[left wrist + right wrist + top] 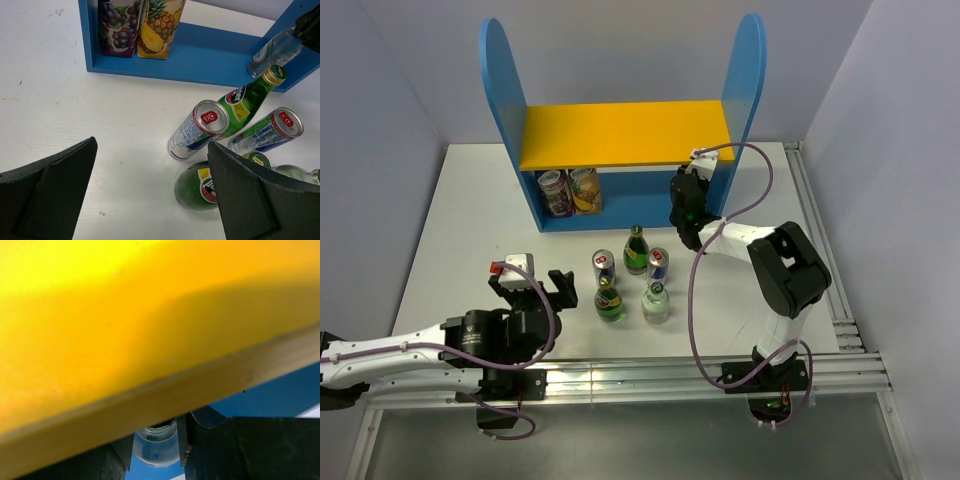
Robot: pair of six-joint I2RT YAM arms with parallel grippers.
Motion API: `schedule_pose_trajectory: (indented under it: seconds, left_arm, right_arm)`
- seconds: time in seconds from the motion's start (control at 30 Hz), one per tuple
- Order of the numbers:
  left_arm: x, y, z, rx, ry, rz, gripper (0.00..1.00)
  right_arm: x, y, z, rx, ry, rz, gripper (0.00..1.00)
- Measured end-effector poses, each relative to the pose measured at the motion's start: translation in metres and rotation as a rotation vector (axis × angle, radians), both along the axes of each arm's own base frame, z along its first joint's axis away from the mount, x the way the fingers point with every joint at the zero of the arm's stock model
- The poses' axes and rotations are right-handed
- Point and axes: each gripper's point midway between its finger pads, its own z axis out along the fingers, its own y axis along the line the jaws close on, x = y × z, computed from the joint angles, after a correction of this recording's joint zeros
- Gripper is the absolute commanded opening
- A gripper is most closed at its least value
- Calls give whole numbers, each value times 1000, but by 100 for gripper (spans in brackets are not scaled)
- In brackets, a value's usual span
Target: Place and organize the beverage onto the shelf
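**Clear bottle going in under the yellow board**

Pale walls close in a white counter (pixel 450 220), and at its far side stands the shelf (pixel 502 80), blue-sided with a yellow board (pixel 620 135) across it. The right tool (pixel 155 450) is tucked into the lower level, opening around the top of a clear bottle (pixel 275 50). The yellow board sits very close above its fingers, and the open back lies just ahead. The bottle's foot is down at the blue base (pixel 200 60), near the side panel on this tool's right; whether it already bears on the base I cannot tell. Well off to the tool's left, on the same level, two fruit-printed juice packs (pixel 137 25) stand touching each other.

The left tool (pixel 152 150) hangs released, jaws wide and holding nothing, high over the counter. Ahead of it and to its right, two cans (pixel 197 130), two green bottles (pixel 247 102) and another clear bottle (pixel 656 300) wait bunched together.

Headroom looks like the thing to mind. The tool should stay low so it does not scrape the board, and the bottle should stand upright with its foot flat. The jaws should part only a little more. Drawing straight back toward the arm, with no lift, should leave the bottle standing and keep room to the tool's left for the rest.
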Motion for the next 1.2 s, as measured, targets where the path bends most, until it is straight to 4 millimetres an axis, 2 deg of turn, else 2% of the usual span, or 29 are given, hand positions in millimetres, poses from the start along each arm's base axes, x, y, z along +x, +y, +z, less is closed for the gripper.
schedule_pose_trajectory:
  seconds: [0.03, 0.07, 0.1, 0.13, 0.17, 0.3, 0.53, 0.7, 0.77, 0.93, 0.97, 1.07, 1.2]
  left_arm:
    - [0, 0, 0, 1, 0, 0, 99]
    - [0, 0, 0, 2, 0, 0, 99]
    - [0, 0, -1, 4, 1, 0, 99]
    - [0, 0, -1, 5, 1, 0, 99]
    - [0, 0, -1, 6, 1, 0, 99]
    - [0, 0, -1, 9, 2, 0, 99]
    - [0, 1, 1, -6, -1, 0, 99]
    - [0, 2, 2, -12, -2, 0, 99]
    - [0, 2, 2, -12, -2, 0, 99]
    - [0, 2, 2, -11, -2, -1, 99]
    - [0, 2, 2, -11, -2, -1, 99]
    - [0, 2, 2, -12, -2, -1, 99]
    - [0, 2, 2, -13, -3, -1, 99]
  right_arm:
    - [0, 0, 0, 0, 0, 0, 54]
    - [0, 0, 0, 1, 0, 1, 62]
    - [0, 0, 0, 2, 1, 0, 85]
    - [0, 0, -1, 6, 1, -1, 93]
    - [0, -1, -2, 4, 4, -1, 96]
    - [0, -1, -3, 3, 10, 4, 100]
    - [-4, 4, -3, 8, 26, 25, 100]
    - [-31, 9, -1, 11, 75, 82, 100]
    - [-42, 15, 15, 48, 46, 108, 100]
    - [-77, 23, 81, 165, -85, 175, 100]
    - [-83, 24, 89, 182, -100, 185, 100]
    - [-109, 25, 105, 224, -122, 225, 100]
    - [-142, 36, 104, 248, -103, 337, 100]
